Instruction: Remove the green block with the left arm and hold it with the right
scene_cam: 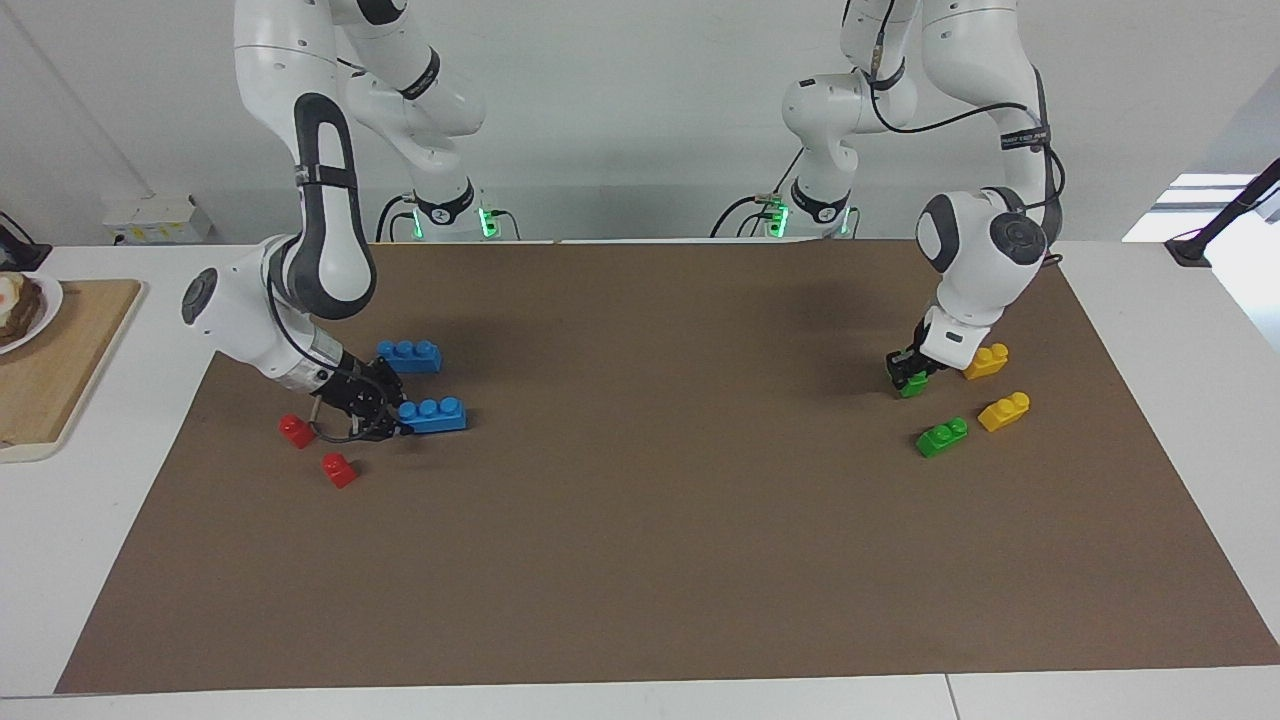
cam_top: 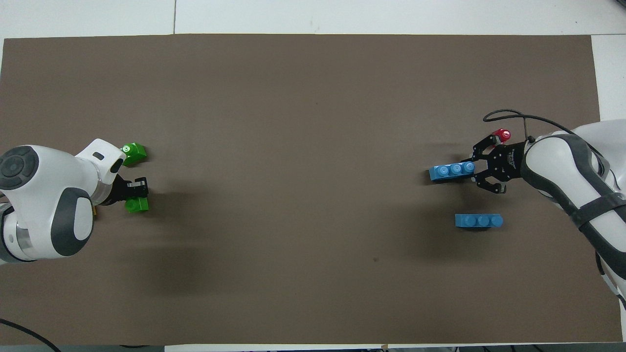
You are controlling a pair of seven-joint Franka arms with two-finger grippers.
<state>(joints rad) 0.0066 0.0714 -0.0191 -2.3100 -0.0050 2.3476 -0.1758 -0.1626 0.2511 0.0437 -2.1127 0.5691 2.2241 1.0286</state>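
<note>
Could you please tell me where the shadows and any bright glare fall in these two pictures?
Facing view: soft dark shadows lie on the brown paper mat under both arms, and a bright washed-out patch sits at the upper edge by the left arm's end. Overhead view: broad blurred shadows spread on the mat beneath the left gripper, which grips a small bright-green two-stud plastic brick, and near the right gripper; no glare.

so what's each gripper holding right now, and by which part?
Left gripper is shut on a green block, across its sides. Right gripper is shut on one end of a blue brick.
</note>
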